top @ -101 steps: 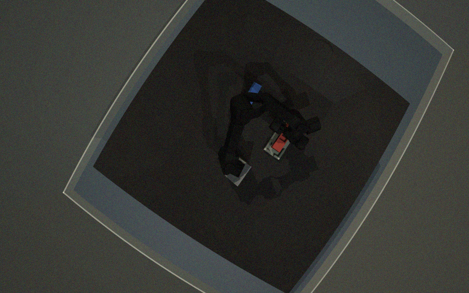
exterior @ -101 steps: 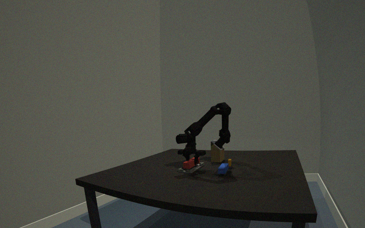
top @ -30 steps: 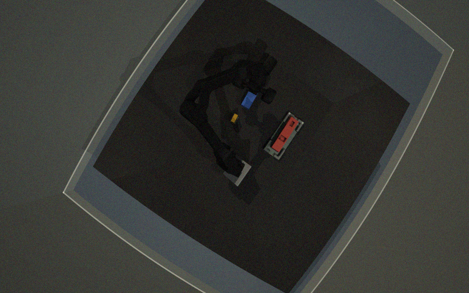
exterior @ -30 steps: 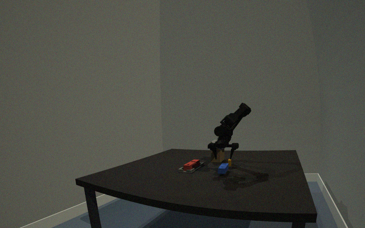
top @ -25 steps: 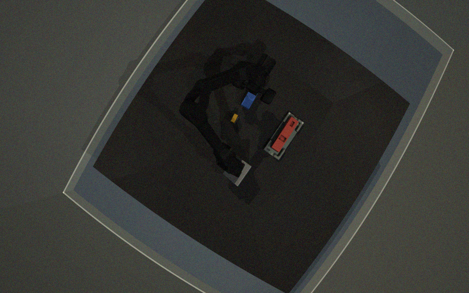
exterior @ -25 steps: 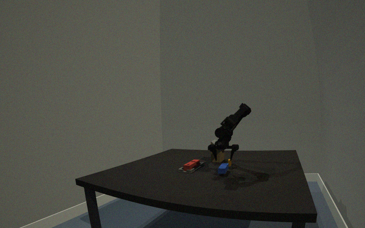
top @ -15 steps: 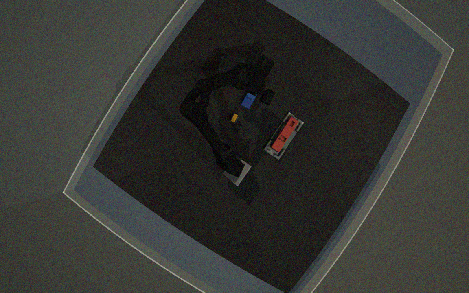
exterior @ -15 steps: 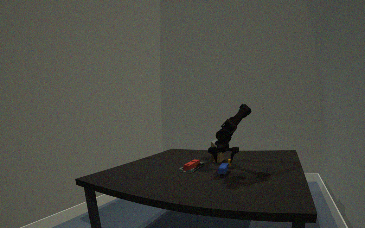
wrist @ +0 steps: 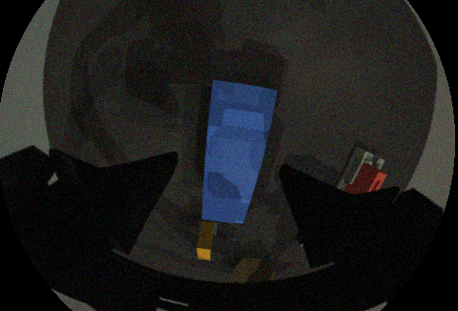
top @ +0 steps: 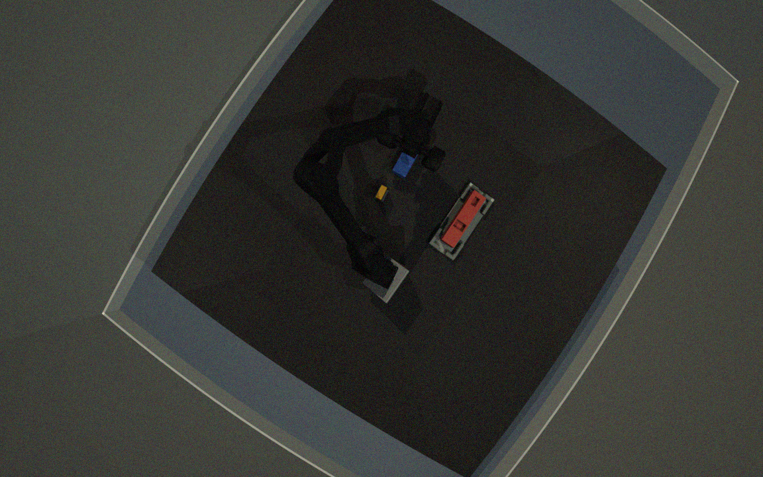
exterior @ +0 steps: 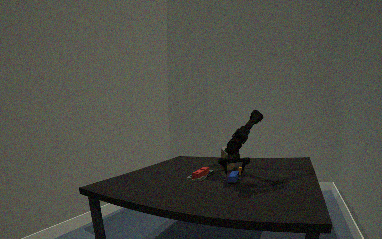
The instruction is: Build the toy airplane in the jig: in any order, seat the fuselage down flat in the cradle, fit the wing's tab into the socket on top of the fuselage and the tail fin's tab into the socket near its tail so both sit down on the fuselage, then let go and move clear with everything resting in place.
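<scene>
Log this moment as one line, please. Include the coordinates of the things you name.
gripper (exterior: 233, 174) (wrist: 229, 164): open, over blue wing | red fuselage (top: 463, 218) (exterior: 200, 172) (wrist: 366, 178): in jig cradle (top: 443, 250) (exterior: 198, 179) (wrist: 353, 165) | wing (top: 404, 164) (exterior: 233, 177) (wrist: 235, 154), yellow fin (top: 381, 192) (exterior: 240, 170) (wrist: 204, 241): off fuselage | both sockets: unfilled

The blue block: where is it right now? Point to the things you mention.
In the wrist view, the blue block (top: 403, 164) (exterior: 233, 177) (wrist: 235, 154) lies between the open gripper's (top: 406, 139) (exterior: 234, 173) (wrist: 229, 162) fingers, unheld.
</scene>
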Available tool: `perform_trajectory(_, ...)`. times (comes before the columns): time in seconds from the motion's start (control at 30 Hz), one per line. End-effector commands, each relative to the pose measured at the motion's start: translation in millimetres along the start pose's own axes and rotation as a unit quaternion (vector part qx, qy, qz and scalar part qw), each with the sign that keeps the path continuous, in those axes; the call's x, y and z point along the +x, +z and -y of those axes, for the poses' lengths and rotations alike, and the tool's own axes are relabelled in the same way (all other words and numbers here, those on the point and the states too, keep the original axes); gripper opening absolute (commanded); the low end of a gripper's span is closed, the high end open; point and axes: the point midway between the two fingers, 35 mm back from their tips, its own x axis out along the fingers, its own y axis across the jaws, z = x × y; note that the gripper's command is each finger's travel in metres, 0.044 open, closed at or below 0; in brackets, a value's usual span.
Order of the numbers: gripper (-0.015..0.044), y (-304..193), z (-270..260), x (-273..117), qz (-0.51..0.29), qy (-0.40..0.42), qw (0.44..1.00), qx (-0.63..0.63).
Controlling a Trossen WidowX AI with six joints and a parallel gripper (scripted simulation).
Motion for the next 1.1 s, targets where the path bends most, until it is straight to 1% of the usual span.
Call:
perform_trajectory(0.0,0.0440,-3,2,11,-0.007,0.000,1.000,0.005)
perform_trajectory(0.33,0.0440,-4,2,23,-0.007,0.000,1.000,0.005)
perform_trajectory(0.63,0.0204,-4,2,23,-0.007,0.000,1.000,0.005)
perform_trajectory(0.9,0.0150,-4,2,23,-0.007,0.000,1.000,0.005)
perform_trajectory(1.07,0.0019,-3,2,19,-0.008,-0.001,1.000,0.005)
